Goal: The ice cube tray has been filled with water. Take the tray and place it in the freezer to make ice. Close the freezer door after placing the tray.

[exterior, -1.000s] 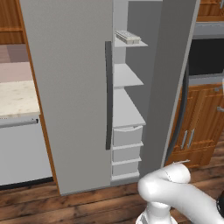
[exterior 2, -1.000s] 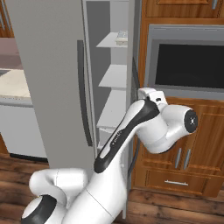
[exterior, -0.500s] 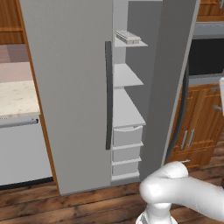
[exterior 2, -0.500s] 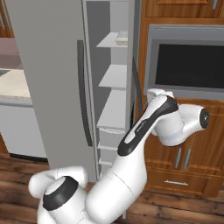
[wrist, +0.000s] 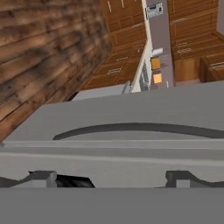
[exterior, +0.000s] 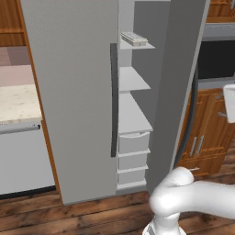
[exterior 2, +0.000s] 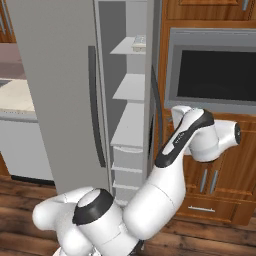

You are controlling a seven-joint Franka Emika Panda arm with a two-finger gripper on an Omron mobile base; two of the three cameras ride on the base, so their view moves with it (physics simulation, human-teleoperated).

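- Since the tray (exterior: pixel 133 38) already sits on the top shelf of the freezer (exterior: pixel 134 114), the left base view leaves the freezer door (exterior: pixel 181 87) as the thing to handle: tall, stiff, likely heavy to swing, best pushed on its flat face or pulled by its long dark handle (exterior: pixel 187 124).
- In the right base view, the tray (exterior 2: pixel 139 42) lies high on that shelf, well above the arm's hand, which hangs beside the door's edge (exterior 2: pixel 155 100).
- In the hand view, the gripper (wrist: pixel 111 179) has its fingers spread wide, holding nothing, with the grey door face (wrist: pixel 131 116) and curved handle (wrist: pixel 135 128) just ahead.
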